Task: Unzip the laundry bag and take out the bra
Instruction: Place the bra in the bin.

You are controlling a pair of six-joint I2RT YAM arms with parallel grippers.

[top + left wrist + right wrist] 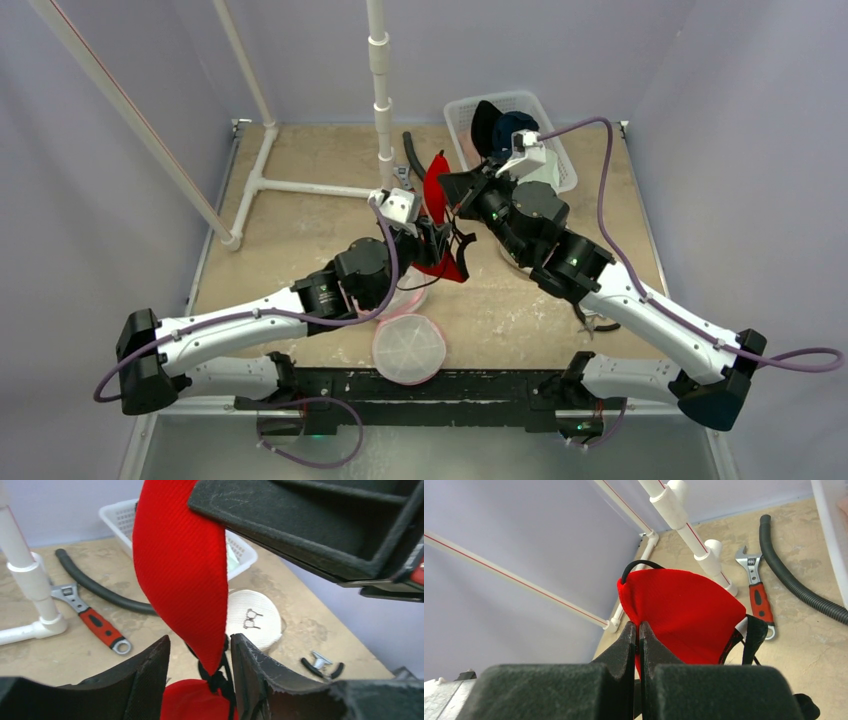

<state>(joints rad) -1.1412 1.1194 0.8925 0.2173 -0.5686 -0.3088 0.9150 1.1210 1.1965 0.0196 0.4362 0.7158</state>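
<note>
The red bra (434, 188) with black straps hangs in the air above the middle of the table. My right gripper (638, 626) is shut on the bra's upper edge (684, 610) and holds it up. My left gripper (200, 640) is open, its two jaws on either side of the lower tip of the bra's upper cup (180, 565), where the black straps knot; a second red cup hangs below. The round mesh laundry bag (408, 348) with a pink rim lies at the table's near edge, below the left arm.
A white basket (520, 96) holding dark clothing (495, 125) stands at the back right. A white PVC pipe frame (380, 90), a red-handled wrench (97, 622) and a black hose (100, 587) lie at the back. A white round pouch (255, 617) and a small tool (320, 662) lie to the right.
</note>
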